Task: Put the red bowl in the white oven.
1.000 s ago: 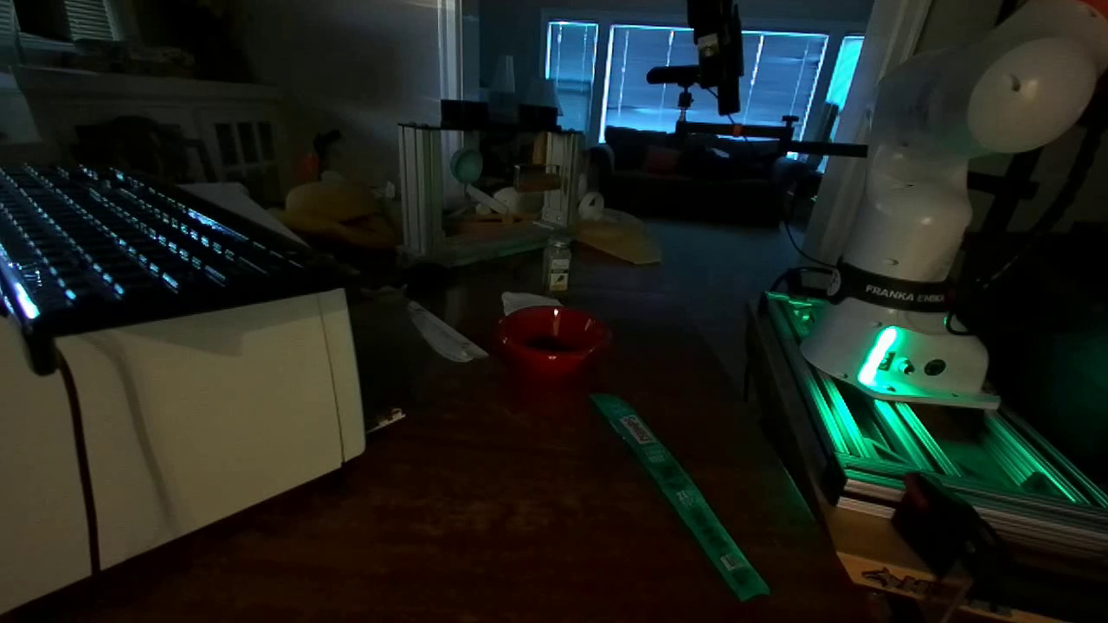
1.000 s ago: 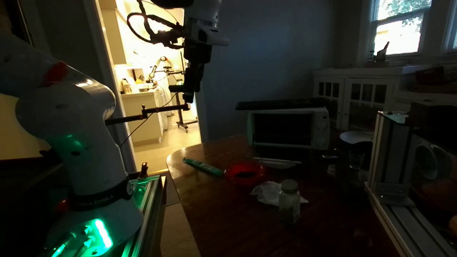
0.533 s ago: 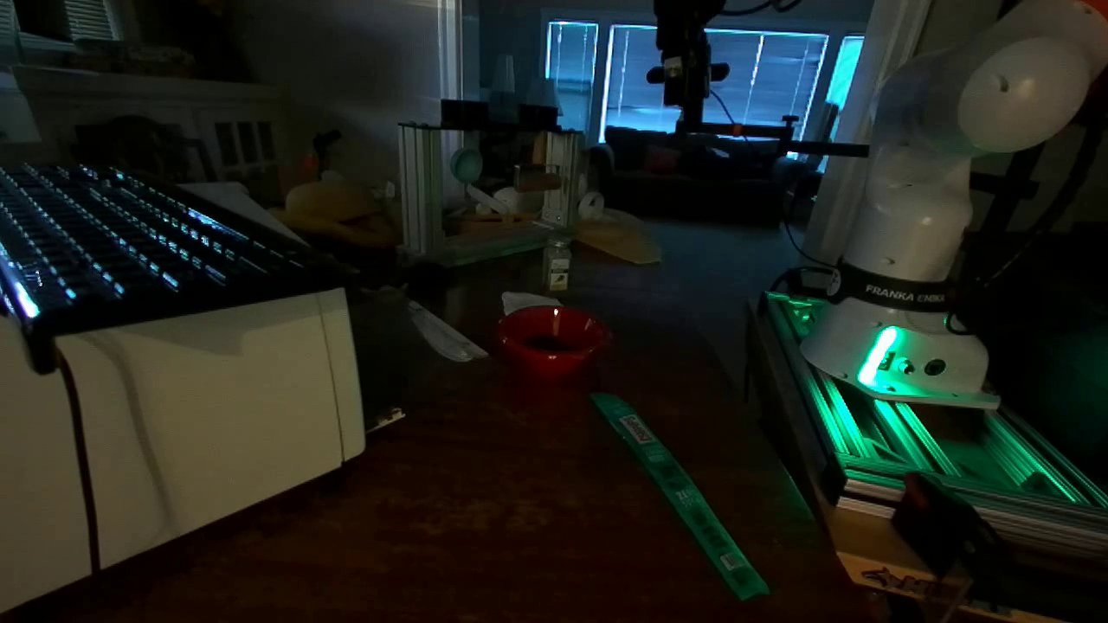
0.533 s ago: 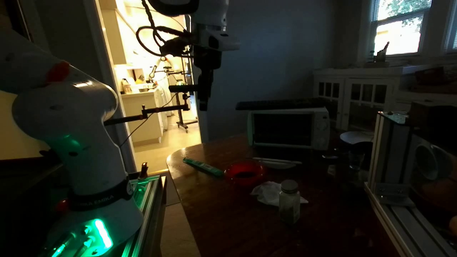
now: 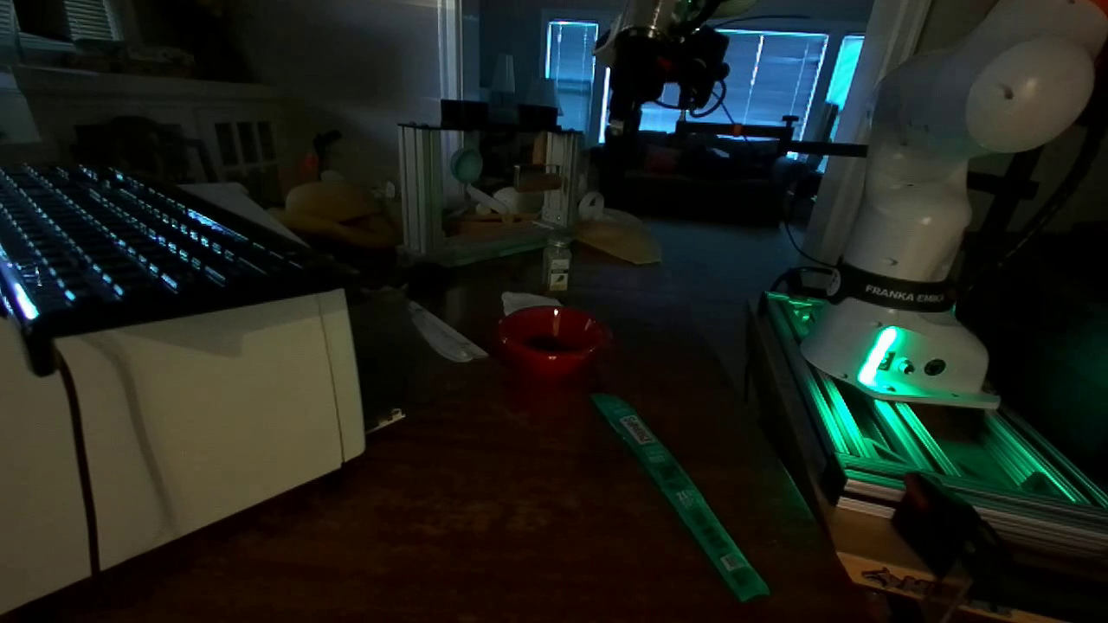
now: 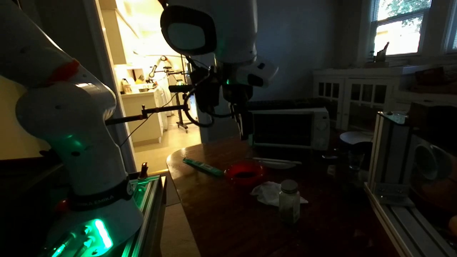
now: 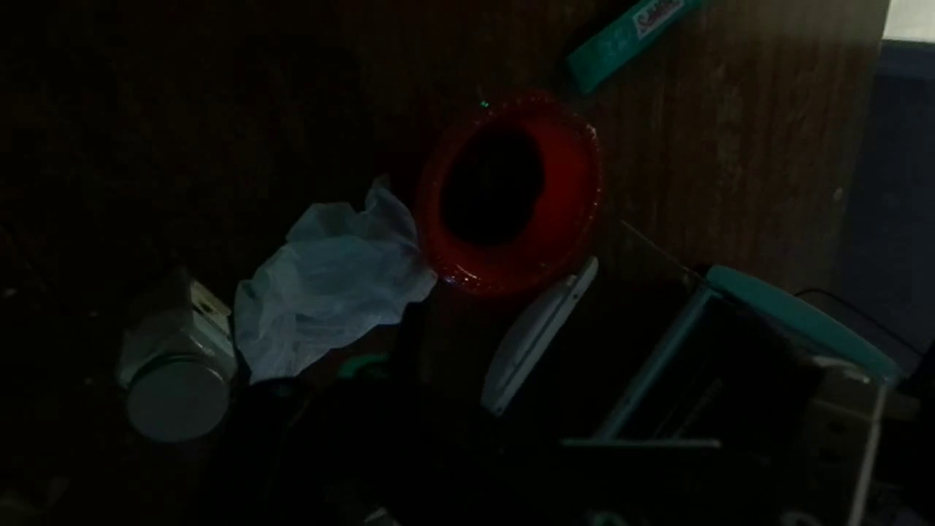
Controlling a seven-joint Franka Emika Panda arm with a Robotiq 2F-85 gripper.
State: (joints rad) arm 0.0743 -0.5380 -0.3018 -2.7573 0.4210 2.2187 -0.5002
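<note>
The red bowl point(image 5: 554, 359) stands upright on the dark wooden table; it also shows in an exterior view point(image 6: 246, 180) and in the wrist view point(image 7: 573, 175). The white oven point(image 6: 320, 130) stands beyond it, its front dark; its side point(image 5: 234, 424) and its corner in the wrist view point(image 7: 803, 321) also show. A white curved strip point(image 7: 540, 336) lies between bowl and oven; it is a loose piece on the table. My gripper point(image 6: 244, 134) hangs in the air above the table, apart from the bowl; its fingers are too dark to judge.
A white crumpled scrap point(image 7: 336, 285) touches or nearly touches the bowl. A glass jar point(image 6: 289, 203) stands beside the scrap. A green packet point(image 5: 679, 493) lies on the bowl's other side. A black keyboard point(image 5: 130, 234) lies on the oven. A metal frame point(image 6: 392, 160) stands at the table's side.
The arm has moved my gripper lower and out over the table, towards the oven side, and the wrist has turned. The bowl and the oven have not moved.
</note>
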